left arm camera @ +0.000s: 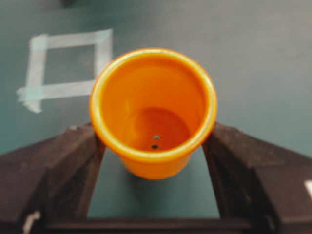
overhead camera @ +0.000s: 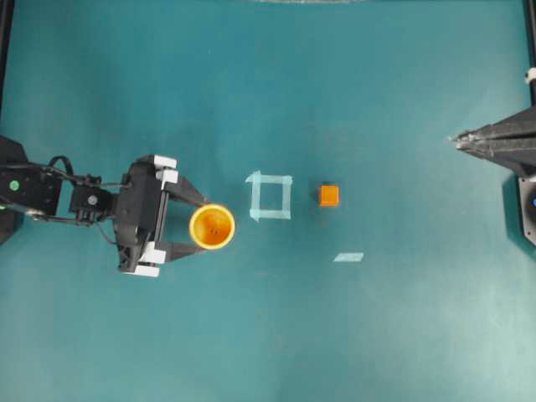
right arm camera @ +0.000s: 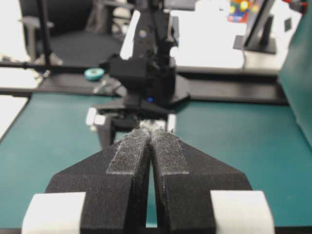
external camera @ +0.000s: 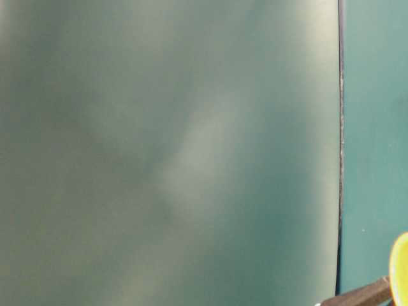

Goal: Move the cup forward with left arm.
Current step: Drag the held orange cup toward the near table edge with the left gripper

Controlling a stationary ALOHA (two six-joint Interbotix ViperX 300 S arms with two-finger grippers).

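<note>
Cup [overhead camera: 212, 226]: small round orange-yellow plastic vessel, upright on teal table [overhead camera: 335, 335], at left of the overhead view, just left of a pale tape square [overhead camera: 270, 196].
Left gripper [overhead camera: 201, 224]: black, two pointed fingers spread wide, one on each side of the cup; both sit at its wall, but whether they press it I cannot tell.
Small orange cube [overhead camera: 329, 196]: right of the square, apart from it.
Right gripper [right arm camera: 150, 130]: fingertips pressed together, holding nothing, at the right edge.
</note>
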